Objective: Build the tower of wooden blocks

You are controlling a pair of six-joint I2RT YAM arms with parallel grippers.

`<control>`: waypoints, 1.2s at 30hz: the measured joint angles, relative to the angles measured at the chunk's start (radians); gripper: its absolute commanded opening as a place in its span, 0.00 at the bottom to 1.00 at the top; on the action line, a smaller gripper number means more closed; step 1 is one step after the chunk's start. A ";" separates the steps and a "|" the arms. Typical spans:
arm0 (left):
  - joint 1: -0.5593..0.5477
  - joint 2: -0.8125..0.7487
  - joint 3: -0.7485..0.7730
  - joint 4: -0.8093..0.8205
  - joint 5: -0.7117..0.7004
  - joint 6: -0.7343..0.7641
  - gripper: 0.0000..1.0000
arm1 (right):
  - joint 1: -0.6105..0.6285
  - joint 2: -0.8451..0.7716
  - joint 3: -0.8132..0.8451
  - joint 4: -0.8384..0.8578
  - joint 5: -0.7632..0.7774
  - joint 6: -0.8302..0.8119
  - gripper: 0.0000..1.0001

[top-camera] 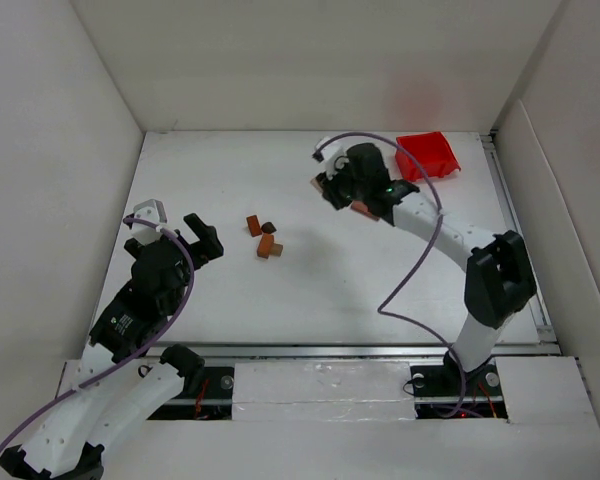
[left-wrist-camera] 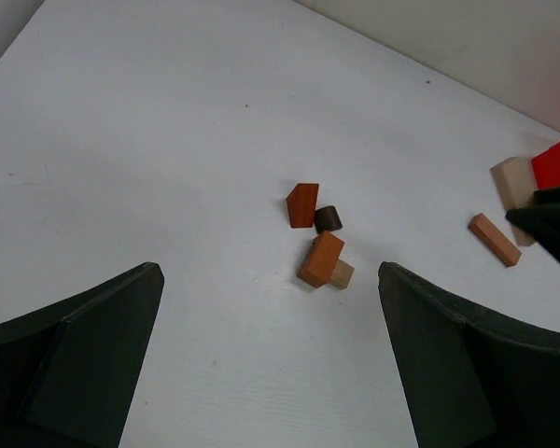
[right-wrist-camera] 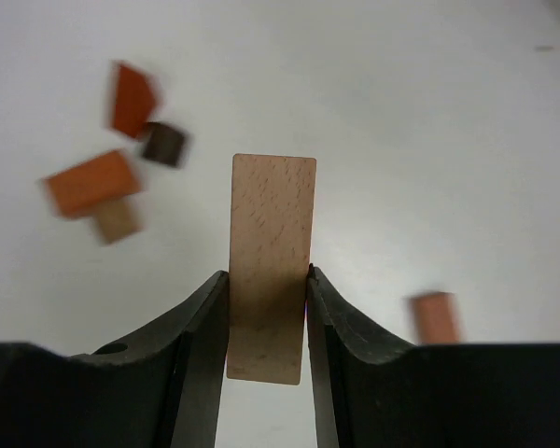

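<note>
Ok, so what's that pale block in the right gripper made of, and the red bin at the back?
The pale block, clamped in the right gripper, looks like bare light wood: fine flecked grain, matte, no paint showing. The red bin looks like moulded plastic, going by its even bright red colour, though it is too small to be sure.

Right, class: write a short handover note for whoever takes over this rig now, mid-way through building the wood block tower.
Left gripper: open, empty, hovering over the left side of the table.
Right gripper: shut on a tan plank, held above the table.
Mid-table cluster: red wedge, dark cylinder, orange block touching a small tan block. A reddish bar lies loose near the right arm.
Done: nothing clearly stacked yet.
Left: place the plank, then stack the rest.
</note>
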 measured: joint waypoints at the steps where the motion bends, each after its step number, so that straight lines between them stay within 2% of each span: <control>1: 0.000 -0.001 0.000 0.000 0.002 0.000 0.99 | -0.063 0.000 0.006 0.004 -0.031 -0.056 0.00; 6: 0.000 -0.006 0.000 0.000 0.011 0.001 0.99 | -0.283 0.078 0.062 -0.067 -0.125 -0.264 0.00; 11: 0.000 -0.008 0.000 0.000 0.018 0.001 0.99 | -0.350 0.259 0.239 -0.213 -0.214 -0.402 0.00; 15: 0.000 -0.010 0.000 0.001 0.022 0.001 0.99 | -0.396 0.327 0.287 -0.309 -0.311 -0.485 0.00; 23: 0.000 0.000 0.000 0.001 0.030 0.002 0.99 | -0.445 0.366 0.311 -0.408 -0.386 -0.570 0.00; 36: 0.000 0.025 0.000 0.002 0.040 0.009 0.99 | -0.449 0.406 0.312 -0.404 -0.398 -0.544 0.00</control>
